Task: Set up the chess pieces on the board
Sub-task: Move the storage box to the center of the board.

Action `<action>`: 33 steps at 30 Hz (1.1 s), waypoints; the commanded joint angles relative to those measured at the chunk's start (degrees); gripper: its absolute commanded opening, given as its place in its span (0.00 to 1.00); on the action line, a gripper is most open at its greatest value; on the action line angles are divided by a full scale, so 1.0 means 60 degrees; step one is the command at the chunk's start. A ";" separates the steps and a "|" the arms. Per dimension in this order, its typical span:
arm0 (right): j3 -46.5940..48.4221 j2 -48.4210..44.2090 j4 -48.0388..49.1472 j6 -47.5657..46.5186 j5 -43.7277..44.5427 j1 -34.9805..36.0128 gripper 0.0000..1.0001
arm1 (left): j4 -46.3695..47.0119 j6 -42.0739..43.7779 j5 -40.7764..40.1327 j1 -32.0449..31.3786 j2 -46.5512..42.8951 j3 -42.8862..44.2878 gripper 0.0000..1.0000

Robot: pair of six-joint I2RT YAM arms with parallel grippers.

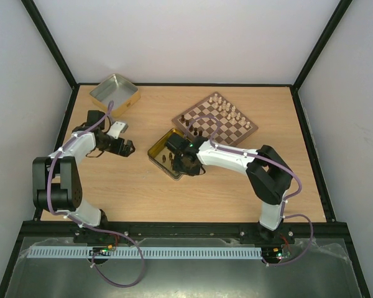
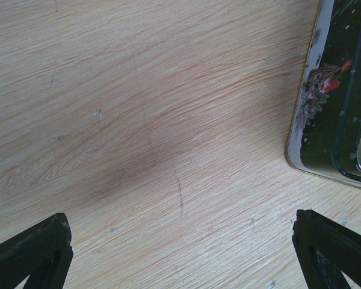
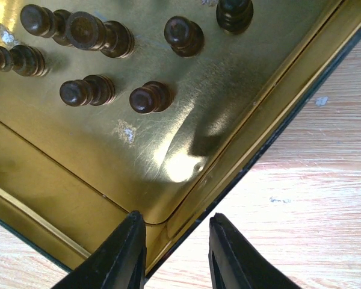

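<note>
The board (image 1: 253, 128) lies at the back right. Cream chess pieces (image 1: 227, 108) line its far side and a few dark ones (image 1: 193, 124) stand on its left edge. Several dark chess pieces (image 3: 150, 97) lie loose in the yellow-gold tin (image 1: 156, 153), whose gold floor (image 3: 271, 102) fills much of the right wrist view. My right gripper (image 1: 177, 164) (image 3: 175, 220) hangs over the tin's near corner. Its jaws stand narrowly open, one finger inside the wall and one outside, holding nothing. My left gripper (image 1: 129, 148) (image 2: 180, 253) is wide open above bare wood, left of the tin.
A silver square tin (image 1: 115, 93) sits at the back left. The gold tin's black flowered outer side (image 2: 325, 120) shows at the right of the left wrist view. Black frame rails border the table on all sides.
</note>
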 commanded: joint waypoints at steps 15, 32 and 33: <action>-0.2133 -0.1364 -0.0102 0.0292 -0.0104 -0.0095 0.15 | 0.0144 0.0179 0.0309 0.0268 0.0432 0.0016 1.00; -0.6005 -0.5931 -0.1103 0.2169 -0.0100 -0.0094 0.11 | 0.0087 0.0132 0.0561 0.0268 0.0883 0.0456 1.00; -0.6206 -0.6243 -0.1097 0.2304 -0.0128 -0.0093 0.12 | 0.0086 0.0119 0.0590 0.0268 0.0934 0.0501 1.00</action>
